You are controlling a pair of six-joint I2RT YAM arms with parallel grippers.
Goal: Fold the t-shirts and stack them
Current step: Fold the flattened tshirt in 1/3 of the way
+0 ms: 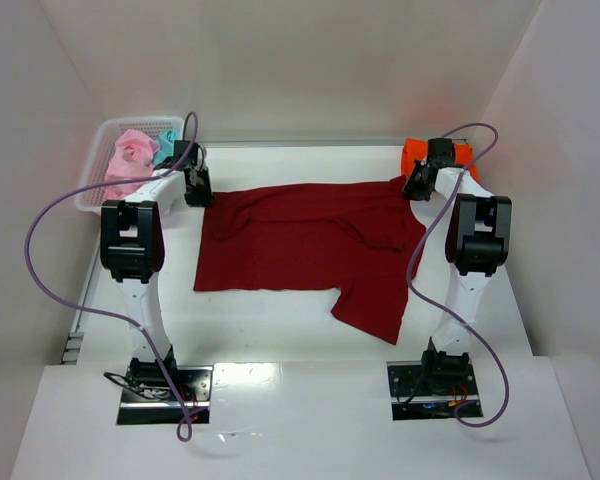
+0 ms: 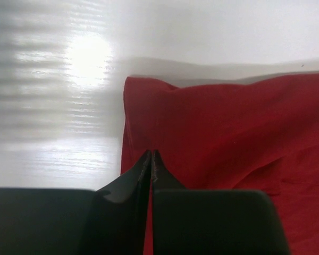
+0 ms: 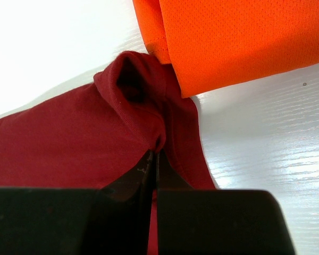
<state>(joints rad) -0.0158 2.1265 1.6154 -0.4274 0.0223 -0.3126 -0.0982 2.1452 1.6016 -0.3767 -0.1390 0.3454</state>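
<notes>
A large dark red t-shirt (image 1: 300,240) lies spread across the middle of the table, one sleeve trailing toward the near right. My left gripper (image 1: 198,195) is at its far left corner; in the left wrist view the gripper (image 2: 151,154) is shut, its tips on the cloth (image 2: 228,133) just inside the left edge, with red showing between the fingers. My right gripper (image 1: 417,188) is at the far right corner, where it (image 3: 156,151) is shut on a bunched fold of the red cloth (image 3: 69,133). A bright orange t-shirt (image 1: 412,155) (image 3: 234,37) lies just beyond that fold, touching it.
A white mesh basket (image 1: 95,180) stands at the far left, holding a pale pink t-shirt (image 1: 130,155) and a teal one (image 1: 166,145). White walls close the table in at the back and on both sides. Purple cables loop off both arms.
</notes>
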